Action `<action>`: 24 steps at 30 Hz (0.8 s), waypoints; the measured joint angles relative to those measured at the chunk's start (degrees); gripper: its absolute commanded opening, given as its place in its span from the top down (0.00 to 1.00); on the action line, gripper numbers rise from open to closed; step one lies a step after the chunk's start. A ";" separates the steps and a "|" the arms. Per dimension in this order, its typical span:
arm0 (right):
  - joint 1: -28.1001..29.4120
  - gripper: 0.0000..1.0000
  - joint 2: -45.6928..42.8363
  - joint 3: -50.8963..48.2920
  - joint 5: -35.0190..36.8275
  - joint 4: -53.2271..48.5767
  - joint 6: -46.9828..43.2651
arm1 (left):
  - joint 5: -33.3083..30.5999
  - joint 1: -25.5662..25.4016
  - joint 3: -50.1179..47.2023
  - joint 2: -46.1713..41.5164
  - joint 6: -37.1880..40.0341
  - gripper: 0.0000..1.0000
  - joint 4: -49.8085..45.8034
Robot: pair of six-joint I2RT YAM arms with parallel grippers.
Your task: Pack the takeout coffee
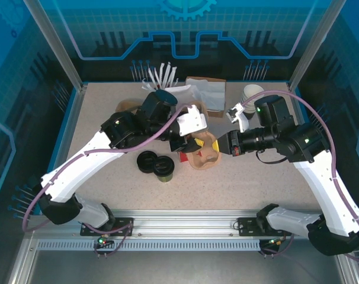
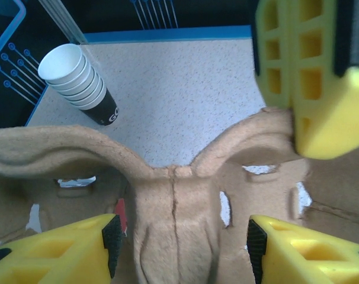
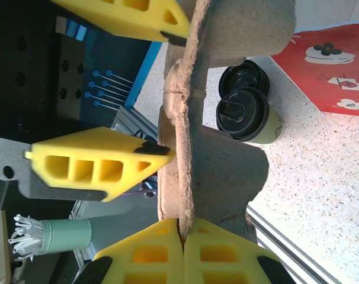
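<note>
Your left tool point(image 2: 179, 245) has its jaws parted, one finger on either side of the pulp tray point(image 2: 167, 207). Your right tool point(image 3: 182, 234) is clamped on that tray's edge. Both arms bend inward, wrists nearly facing each other.

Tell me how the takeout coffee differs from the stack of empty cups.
The takeout coffee is one cup capped with a black lid; the stack of empty cups is several nested, open-topped. The coffee has olive-green sides; the stack's bottom cup is black. Both are paper cups on the table.
</note>
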 measured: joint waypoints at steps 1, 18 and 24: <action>0.00 1.00 0.00 0.00 0.02 0.02 0.00 | -0.48 -0.09 0.00 0.26 0.28 0.43 0.00; 0.74 1.00 -0.02 -0.02 0.57 0.04 0.00 | -3.19 -0.85 -1.07 0.66 0.85 0.49 0.11; 0.74 1.00 -0.02 -0.07 0.92 0.15 0.00 | -3.72 -1.07 -1.29 0.66 0.61 0.59 0.20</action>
